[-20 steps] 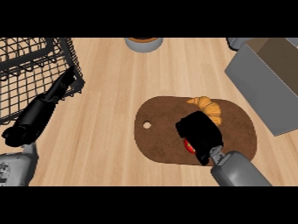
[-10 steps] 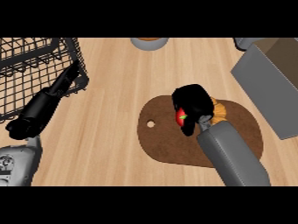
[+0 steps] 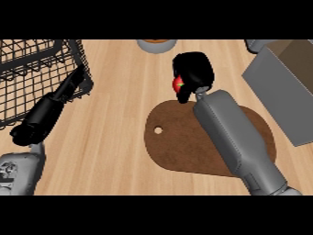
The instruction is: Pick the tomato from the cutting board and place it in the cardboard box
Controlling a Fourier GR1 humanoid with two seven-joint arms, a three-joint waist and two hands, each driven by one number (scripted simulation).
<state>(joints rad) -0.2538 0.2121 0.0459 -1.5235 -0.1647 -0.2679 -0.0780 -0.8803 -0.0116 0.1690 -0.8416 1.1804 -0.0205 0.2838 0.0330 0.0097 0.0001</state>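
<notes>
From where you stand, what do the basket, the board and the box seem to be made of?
The basket looks like black wire, an open grid. The cutting board looks like dark brown wood, matte, with a hanging hole. The box is probably cardboard: brown inside, flat grey outer walls.

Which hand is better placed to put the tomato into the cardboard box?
Right: the right hand already holds the tomato, nearer the cardboard box. The left hand lies by the wire basket.
</notes>
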